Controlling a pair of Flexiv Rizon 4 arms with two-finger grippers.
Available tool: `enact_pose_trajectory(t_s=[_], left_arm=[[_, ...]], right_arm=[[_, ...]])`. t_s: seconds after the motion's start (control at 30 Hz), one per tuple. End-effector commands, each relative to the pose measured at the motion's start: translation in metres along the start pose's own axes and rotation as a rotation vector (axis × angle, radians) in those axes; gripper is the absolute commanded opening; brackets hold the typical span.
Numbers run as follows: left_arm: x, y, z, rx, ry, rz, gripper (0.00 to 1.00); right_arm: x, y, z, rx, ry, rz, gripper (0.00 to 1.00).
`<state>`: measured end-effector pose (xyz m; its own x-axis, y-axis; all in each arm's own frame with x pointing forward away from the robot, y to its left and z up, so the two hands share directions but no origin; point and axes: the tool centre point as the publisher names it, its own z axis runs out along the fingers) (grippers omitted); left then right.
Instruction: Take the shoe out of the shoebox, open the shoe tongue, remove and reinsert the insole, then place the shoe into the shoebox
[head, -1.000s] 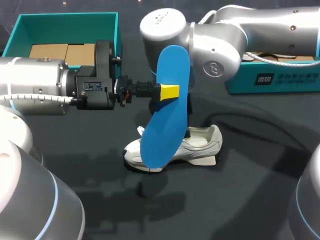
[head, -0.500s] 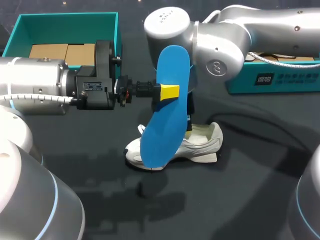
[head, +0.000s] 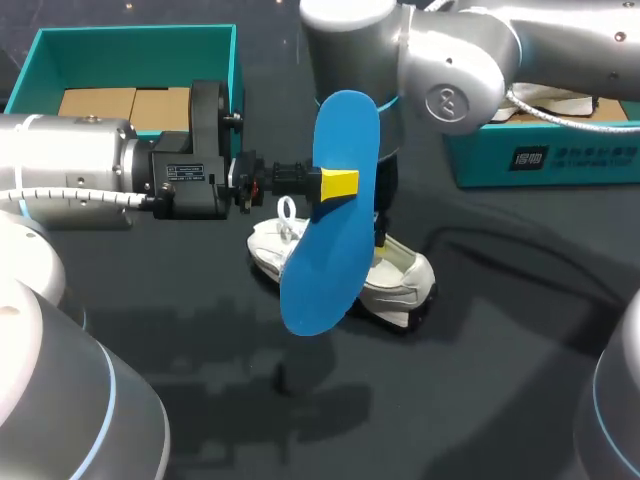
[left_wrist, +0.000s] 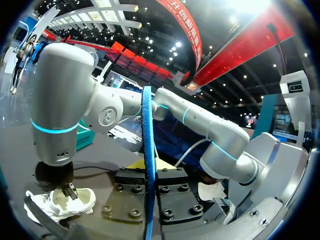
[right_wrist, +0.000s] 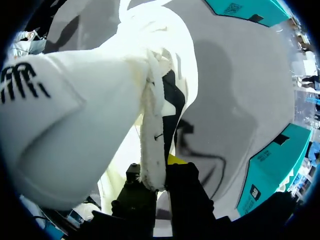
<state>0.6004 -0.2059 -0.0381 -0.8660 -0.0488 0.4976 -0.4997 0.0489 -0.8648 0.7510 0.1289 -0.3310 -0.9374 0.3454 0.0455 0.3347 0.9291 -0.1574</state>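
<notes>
Over the table (head: 480, 400), blue insole (head: 325, 270) tight in left hand (head: 336, 185), shoe collar (right_wrist: 152, 140) tight in right hand (right_wrist: 158, 177).

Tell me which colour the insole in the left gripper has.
Blue. The insole in the left gripper shows best in the head view.

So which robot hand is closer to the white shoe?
Right. The right gripper pinches the shoe by its edge; the left gripper holds the blue insole above it.

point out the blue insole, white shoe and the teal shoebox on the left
blue insole (head: 330, 245): head view, middle of its blue face
white shoe (head: 405, 278): head view, heel side
teal shoebox (head: 130, 55): head view, inner back wall
</notes>
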Motion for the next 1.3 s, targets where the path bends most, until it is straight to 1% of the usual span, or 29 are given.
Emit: enact_pose_trajectory(t_s=[0.03, 0.07, 0.53, 0.6, 0.63, 0.67, 0.8, 0.87, 1.0, 1.03, 1.3], left_arm=[[-0.001, 0.001, 0.002, 0.003, 0.0, 0.0, 0.0], [-0.001, 0.001, 0.002, 0.003, 0.0, 0.0, 0.0], [-0.001, 0.001, 0.002, 0.003, 0.0, 0.0, 0.0], [-0.001, 0.001, 0.002, 0.003, 0.0, 0.0, 0.0], [-0.001, 0.001, 0.002, 0.003, 0.0, 0.0, 0.0], [-0.001, 0.001, 0.002, 0.003, 0.0, 0.0, 0.0], [-0.001, 0.001, 0.002, 0.003, 0.0, 0.0, 0.0], [-0.001, 0.001, 0.002, 0.003, 0.0, 0.0, 0.0], [-0.001, 0.001, 0.002, 0.003, 0.0, 0.0, 0.0], [-0.001, 0.001, 0.002, 0.003, 0.0, 0.0, 0.0], [-0.001, 0.001, 0.002, 0.003, 0.0, 0.0, 0.0]], right_arm=[[0.006, -0.01, -0.006, -0.023, 0.013, 0.107, 0.0], [0.009, -0.012, -0.006, -0.029, 0.017, 0.144, 0.0], [0.009, -0.012, -0.006, -0.029, 0.017, 0.144, 0.0], [0.009, -0.015, -0.006, -0.063, 0.045, 0.301, 0.0], [0.01, -0.019, -0.006, -0.093, 0.055, 0.374, 0.0], [0.011, -0.02, -0.006, -0.107, 0.065, 0.421, 0.0], [0.023, -0.027, -0.007, -0.113, 0.06, 0.643, 0.0], [0.028, -0.028, -0.008, -0.119, 0.049, 0.713, 0.0], [0.039, -0.027, -0.009, -0.098, 0.035, 0.865, 0.0], [0.042, -0.026, -0.01, -0.098, 0.036, 0.862, 0.0], [0.042, -0.026, -0.01, -0.098, 0.036, 0.862, 0.0]])
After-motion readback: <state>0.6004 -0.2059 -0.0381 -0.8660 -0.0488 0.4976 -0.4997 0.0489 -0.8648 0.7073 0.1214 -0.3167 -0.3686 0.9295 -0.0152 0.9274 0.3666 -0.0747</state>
